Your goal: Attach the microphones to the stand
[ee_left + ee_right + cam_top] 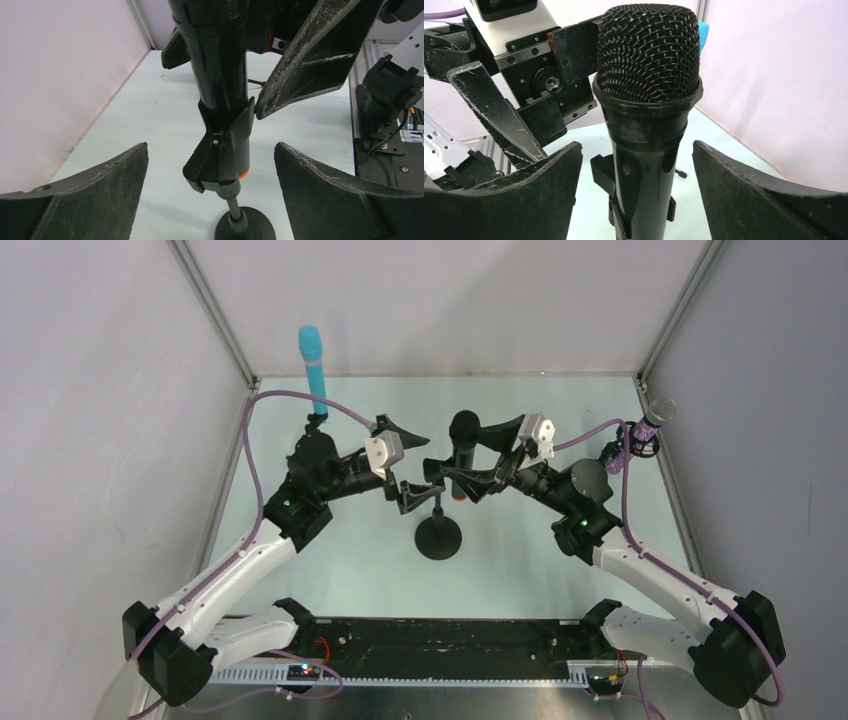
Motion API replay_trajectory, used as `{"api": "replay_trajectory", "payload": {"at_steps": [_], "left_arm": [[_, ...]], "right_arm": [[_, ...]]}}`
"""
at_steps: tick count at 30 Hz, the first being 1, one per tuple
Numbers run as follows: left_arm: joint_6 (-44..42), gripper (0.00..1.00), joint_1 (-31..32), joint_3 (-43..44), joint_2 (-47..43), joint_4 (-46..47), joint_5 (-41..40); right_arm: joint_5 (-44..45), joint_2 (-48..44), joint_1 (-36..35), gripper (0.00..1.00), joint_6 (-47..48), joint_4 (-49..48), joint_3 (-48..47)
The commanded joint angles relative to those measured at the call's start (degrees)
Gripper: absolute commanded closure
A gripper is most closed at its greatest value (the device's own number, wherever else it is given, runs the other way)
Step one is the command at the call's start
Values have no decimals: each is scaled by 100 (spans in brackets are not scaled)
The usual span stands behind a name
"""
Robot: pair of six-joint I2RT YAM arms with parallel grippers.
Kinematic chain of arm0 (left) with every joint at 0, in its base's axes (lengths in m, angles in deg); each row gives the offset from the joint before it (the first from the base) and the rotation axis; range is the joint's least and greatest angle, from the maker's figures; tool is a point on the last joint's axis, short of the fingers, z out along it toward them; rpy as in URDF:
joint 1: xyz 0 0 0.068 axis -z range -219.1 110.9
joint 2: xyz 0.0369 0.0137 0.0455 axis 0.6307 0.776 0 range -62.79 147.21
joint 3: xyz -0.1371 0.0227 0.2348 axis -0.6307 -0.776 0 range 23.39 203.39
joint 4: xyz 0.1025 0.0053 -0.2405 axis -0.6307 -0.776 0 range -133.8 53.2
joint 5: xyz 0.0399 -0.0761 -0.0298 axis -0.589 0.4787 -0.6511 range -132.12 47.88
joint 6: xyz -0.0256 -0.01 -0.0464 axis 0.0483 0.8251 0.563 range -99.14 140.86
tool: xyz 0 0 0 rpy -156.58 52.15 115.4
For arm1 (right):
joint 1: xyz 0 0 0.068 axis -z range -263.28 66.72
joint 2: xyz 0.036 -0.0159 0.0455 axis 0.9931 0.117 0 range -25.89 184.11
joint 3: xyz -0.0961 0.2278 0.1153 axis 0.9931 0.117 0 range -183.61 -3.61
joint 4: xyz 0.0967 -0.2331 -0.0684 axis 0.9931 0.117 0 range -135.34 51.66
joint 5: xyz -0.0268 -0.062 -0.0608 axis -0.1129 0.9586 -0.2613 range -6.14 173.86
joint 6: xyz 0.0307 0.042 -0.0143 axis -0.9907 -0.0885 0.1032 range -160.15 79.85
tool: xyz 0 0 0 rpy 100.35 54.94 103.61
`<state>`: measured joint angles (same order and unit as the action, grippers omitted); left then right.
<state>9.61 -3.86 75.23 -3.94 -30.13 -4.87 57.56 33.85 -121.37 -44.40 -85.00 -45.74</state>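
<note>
1. Closest up is the right gripper [636, 146]. Its fingers [524, 200] fill the bottom corners of the right wrist view. The claw is spread wide, one finger on each side of the black microphone [649, 60], with a clear gap on both sides, so it's gripping nothing.
2. Same deal for the left gripper [211, 146]. Its fingers sit low left and low right in the left wrist view, also wide apart. They straddle the stand's clip [220, 155] without touching it.
3. Between them, the black microphone stands upright in that clip, mesh head up. Its orange end [243, 174] pokes out just below the clip.
4. Under the clip, a thin post runs down to the round black base [245, 227], which sits on the pale green table [150, 110].
5. From overhead, both claws meet around the mic in the middle of the frame, the left one coming in from the left and the right one from the right. In the left wrist view, one finger of the right claw comes very close to the clip's top edge. Can't tell if it actually touches.
6. Farther back, the cyan-blue microphone [313, 365] stands upright at the upper left of the overhead frame, on a black holder near the back corner.
7. At the right edge is the glittery purple microphone [650, 425], silver mesh head up, tilted in its own black holder. Both are well apart from the centre stand.
</note>
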Motion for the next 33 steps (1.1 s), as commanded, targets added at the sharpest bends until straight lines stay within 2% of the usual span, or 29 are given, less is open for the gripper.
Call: {"api": "replay_trajectory", "payload": {"at_steps": [1,5,9,16,20,21,24,33], "left_arm": [[-120,2,11,309,-172,119,40],[-146,2,17,369,-200,123,43],[-165,4,14,446,-227,119,-16],[-141,21,16,621,-210,-23,-181],[-144,29,17,1029,-87,-548,-385],[-162,31,17,1122,-46,-932,-416],[-137,33,16,1424,94,-1354,-479],[65,45,17,1447,163,-1398,-524]], "right_arm": [[-59,-164,-32,11,91,-125,-155],[-49,-237,-30,4,100,-9,-155],[-41,-346,-24,1,109,244,-155],[-114,-621,64,0,128,873,-154],[-129,-809,141,1,200,1382,-149],[-125,-873,151,1,239,1483,-143],[-92,-1034,206,1,264,1716,31],[88,-1476,323,1,255,2200,429]]}}
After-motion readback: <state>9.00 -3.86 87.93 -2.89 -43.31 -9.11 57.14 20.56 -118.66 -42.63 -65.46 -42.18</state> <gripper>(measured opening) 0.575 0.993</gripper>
